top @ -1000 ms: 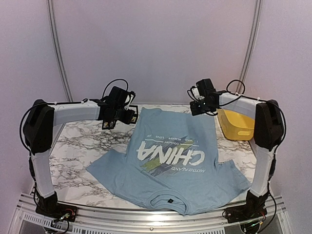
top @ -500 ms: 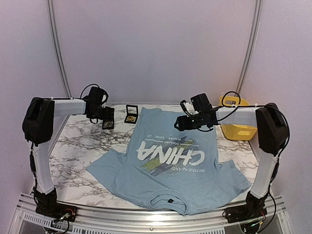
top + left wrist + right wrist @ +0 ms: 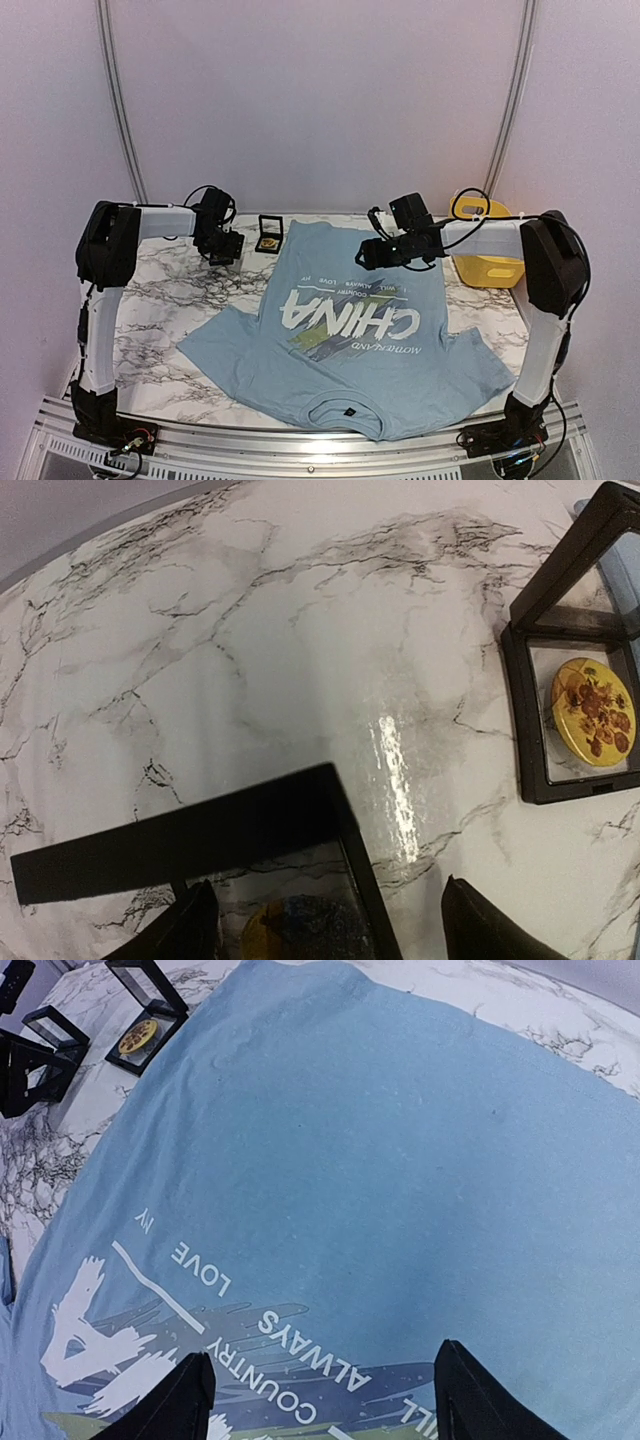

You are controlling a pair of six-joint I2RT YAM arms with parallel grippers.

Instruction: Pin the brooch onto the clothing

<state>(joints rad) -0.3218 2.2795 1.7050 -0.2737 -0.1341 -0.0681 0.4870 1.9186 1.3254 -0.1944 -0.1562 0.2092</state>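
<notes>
The clothing (image 3: 345,365), a light blue T-shirt with white "CHINA" lettering, lies flat mid-table, collar toward the arms. A round yellow brooch (image 3: 592,712) with red flowers rests in an open black case (image 3: 268,234) at the shirt's far left corner. A second black case (image 3: 200,840) holds a yellow and dark blue round piece (image 3: 305,930). My left gripper (image 3: 335,935) hangs open just above it, fingers either side, touching nothing. My right gripper (image 3: 325,1400) is open and empty over the shirt's small text lines (image 3: 300,1355).
A yellow bin (image 3: 490,262) stands at the table's far right, beside the shirt's hem. Both black cases (image 3: 140,1020) sit on bare marble left of the shirt. The table's back edge runs just behind them.
My left gripper swung left off the cases, then came back down over the left case. My right gripper moved left and down from the shirt's far right corner to over the print.
</notes>
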